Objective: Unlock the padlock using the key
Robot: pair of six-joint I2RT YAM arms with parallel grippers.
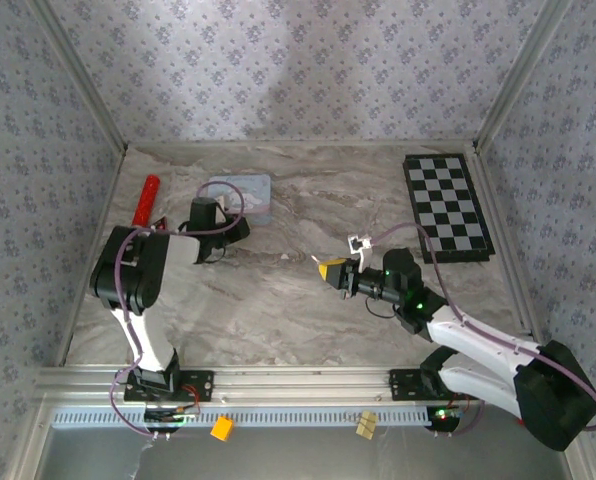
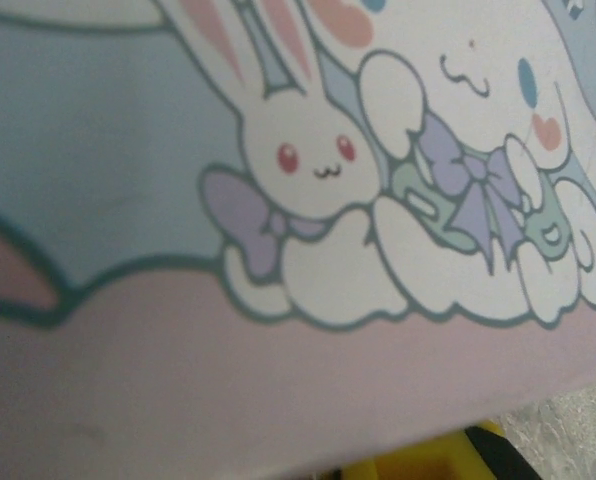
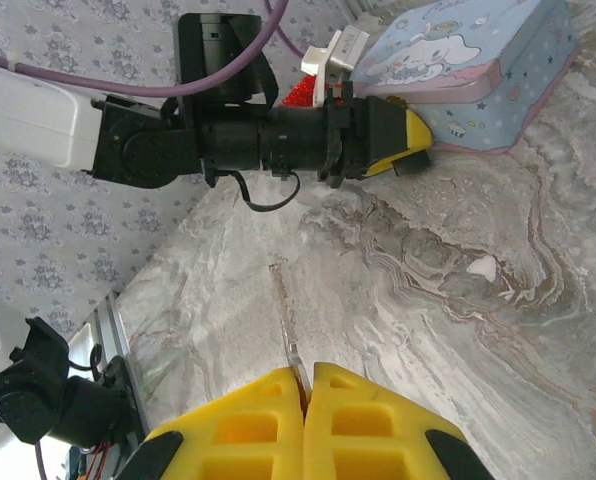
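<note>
My right gripper point(image 1: 328, 270) hovers over the middle of the table, its yellow fingers point(image 3: 248, 430) shut on the key point(image 3: 294, 358), a thin silvery sliver poking out between the tips. My left gripper point(image 1: 236, 232) sits at the near edge of the pale blue cartoon tin point(image 1: 248, 195). From the right wrist view, the left gripper point(image 3: 418, 145) points at the tin point(image 3: 478, 60) from the side, and its jaw gap is hidden. The tin's lid point(image 2: 278, 150) presses close in the left wrist view, with a bit of yellow finger point(image 2: 448, 462) at the bottom. The padlock is hidden.
A red cylinder point(image 1: 146, 200) lies at the back left by the wall. A black-and-white checkered board point(image 1: 448, 205) lies at the back right. Marbled tabletop point(image 1: 298, 310) stretches between the arms. Patterned walls close in three sides.
</note>
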